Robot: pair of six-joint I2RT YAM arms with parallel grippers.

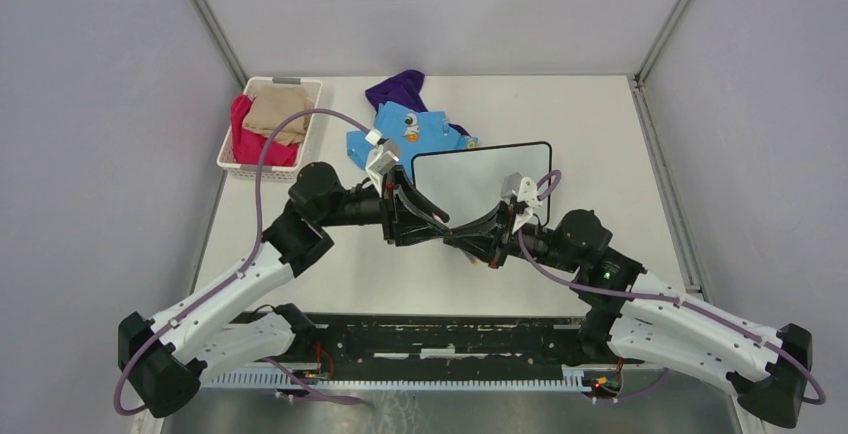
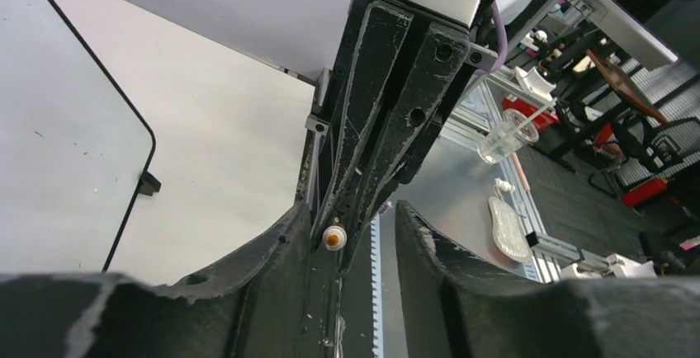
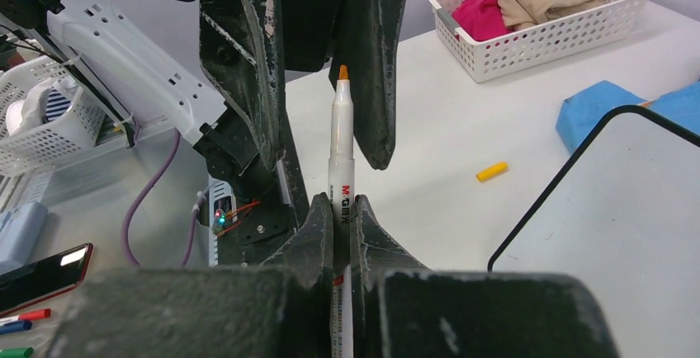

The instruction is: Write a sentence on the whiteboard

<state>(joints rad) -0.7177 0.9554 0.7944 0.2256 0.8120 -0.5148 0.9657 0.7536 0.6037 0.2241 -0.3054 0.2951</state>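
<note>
Right pincer [image 3: 342, 209] clamped on marker [image 3: 341, 152], orange tip toward left pincer [image 2: 351, 218] | left half-spread, fingers flanking tip | whiteboard [image 1: 480, 179] flat on counter [image 1: 600, 134], just beyond both | barrel reads "M&G"

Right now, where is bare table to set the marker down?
Freest: the table right of the whiteboard, out to its edge. Also the patch between the basket and the left arm. Crowded: around the blue cloth and purple cloth, and before the board, where left gripper and right gripper meet.
</note>
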